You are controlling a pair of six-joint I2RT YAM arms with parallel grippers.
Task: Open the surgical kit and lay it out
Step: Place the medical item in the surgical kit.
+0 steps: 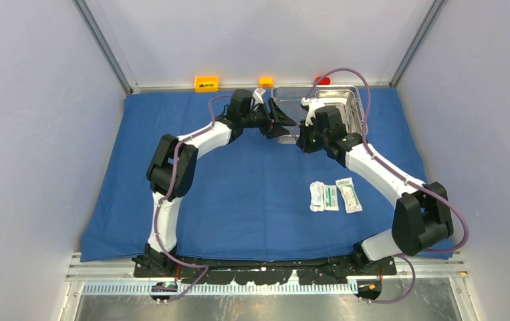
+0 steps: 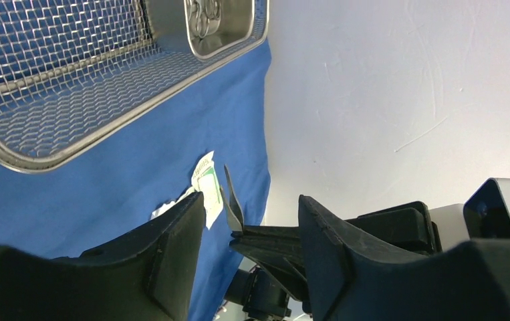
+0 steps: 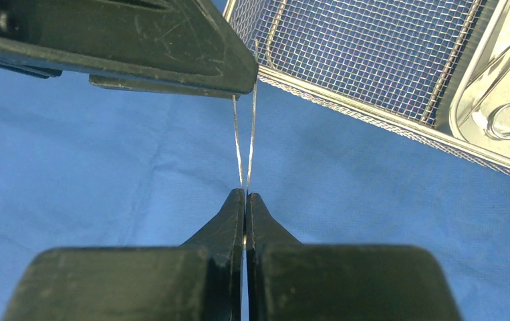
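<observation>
The blue cloth wrap (image 1: 238,200) lies spread open on the table. The steel mesh tray (image 1: 285,95) and the smaller steel pan (image 1: 347,107) stand at its back edge. My right gripper (image 3: 246,194) is shut on thin steel forceps (image 3: 244,140), held above the cloth just in front of the tray (image 3: 345,100). My left gripper (image 2: 250,198) is open, its fingers on either side of the forceps (image 2: 230,197) and the right gripper's tip (image 2: 265,237). Scissor rings (image 3: 509,120) lie in the pan (image 3: 479,60). Small white-green packets (image 1: 323,196) lie on the cloth.
An orange block (image 1: 206,83), a yellow block (image 1: 266,81) and a red block (image 1: 322,80) sit beyond the cloth's back edge. Grey walls close in the left, right and back. The two arms meet at the back centre.
</observation>
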